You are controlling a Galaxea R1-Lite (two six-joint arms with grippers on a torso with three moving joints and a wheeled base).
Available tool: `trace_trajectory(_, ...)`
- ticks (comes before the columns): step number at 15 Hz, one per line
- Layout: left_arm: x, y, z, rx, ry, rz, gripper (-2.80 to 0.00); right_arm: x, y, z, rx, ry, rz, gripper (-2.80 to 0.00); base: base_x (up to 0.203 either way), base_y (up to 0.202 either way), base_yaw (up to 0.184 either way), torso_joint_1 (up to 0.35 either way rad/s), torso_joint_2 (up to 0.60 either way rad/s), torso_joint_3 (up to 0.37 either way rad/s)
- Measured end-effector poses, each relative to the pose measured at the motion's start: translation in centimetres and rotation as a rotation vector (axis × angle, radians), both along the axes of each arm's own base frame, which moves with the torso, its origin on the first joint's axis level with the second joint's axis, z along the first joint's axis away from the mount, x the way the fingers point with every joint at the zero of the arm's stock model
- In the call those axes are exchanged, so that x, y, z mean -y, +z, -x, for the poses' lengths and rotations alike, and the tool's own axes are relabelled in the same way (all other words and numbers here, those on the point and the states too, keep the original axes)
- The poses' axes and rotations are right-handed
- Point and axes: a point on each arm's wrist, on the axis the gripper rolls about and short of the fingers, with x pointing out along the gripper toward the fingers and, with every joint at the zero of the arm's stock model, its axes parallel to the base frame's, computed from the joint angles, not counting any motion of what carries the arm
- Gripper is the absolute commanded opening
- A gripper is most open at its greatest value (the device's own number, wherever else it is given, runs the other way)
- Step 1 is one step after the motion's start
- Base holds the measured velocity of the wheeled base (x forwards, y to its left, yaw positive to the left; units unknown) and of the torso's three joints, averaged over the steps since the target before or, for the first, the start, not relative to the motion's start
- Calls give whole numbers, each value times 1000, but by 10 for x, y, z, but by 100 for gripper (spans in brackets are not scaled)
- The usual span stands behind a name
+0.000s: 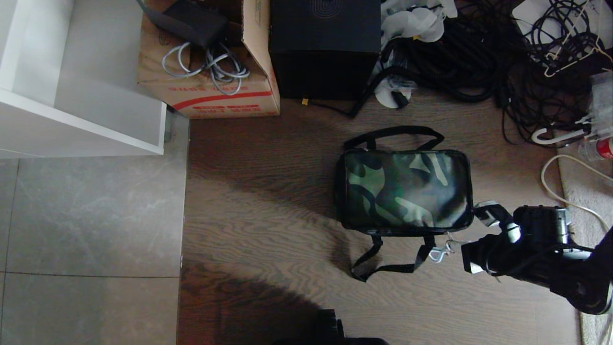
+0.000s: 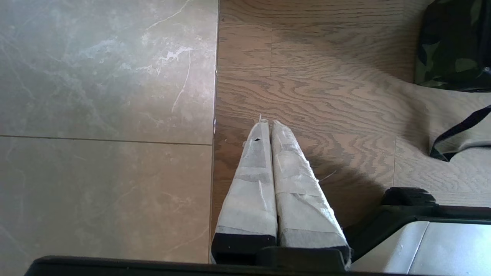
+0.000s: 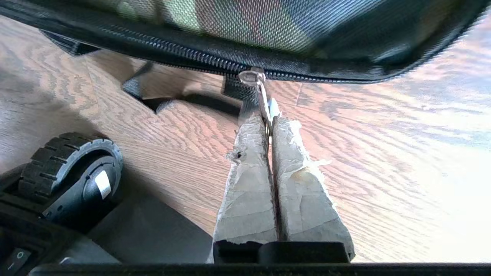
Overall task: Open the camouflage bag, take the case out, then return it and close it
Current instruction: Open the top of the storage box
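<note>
Head view
Camouflage bag (image 1: 404,191): lies flat and zipped on the wood floor (image 1: 268,206), lid up, right of the seam where the wood meets the grey tiles (image 1: 91,220).
Bag straps: one black webbing loop (image 1: 393,132) lies past the bag's far edge, another (image 1: 388,261) trails off its near edge.
Case: not visible; the bag is closed.
Right gripper (image 1: 452,248): low over the floor just off the bag's near right corner, its taped fingers pointing at the small silver zipper pull (image 1: 440,253) there.
Cardboard carton (image 1: 210,72): at the far side, grey cables (image 1: 210,64) hanging over its edge.
Black box (image 1: 325,48): just right of the carton, beyond the bag.
Cable heap (image 1: 503,57): black tangle along the far right.
White shelf unit (image 1: 81,81): far left corner, over the tiles.

Left wrist view
Left gripper (image 2: 267,122): taped fingers pressed together, holding nothing, poised over the wood floor beside the tile seam.
Camouflage bag (image 2: 456,46): one corner shows, well apart from the fingers, with a strap end (image 2: 460,134) on the floor.

Right wrist view
Right gripper (image 3: 268,122): fingers pressed together, pinching the silver zipper pull (image 3: 261,92) at their tips.
Zipper (image 3: 199,57): black teeth run closed along the bag's edge; the pull hangs from the slider.
Robot wheel (image 3: 71,168): black, resting on the wood floor close to the bag.
</note>
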Motion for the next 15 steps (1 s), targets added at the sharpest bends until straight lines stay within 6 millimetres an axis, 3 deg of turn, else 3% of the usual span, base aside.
trace_trajectory(10,0,0,0,0,0,0,-280,33,5,6,-15,-30,86,-280,0,0,0,0,0,0)
trace_trajectory(15,0,0,0,0,0,0,-280,55,12,-4,14,-96,82,-280,0,0,0,0,0,0)
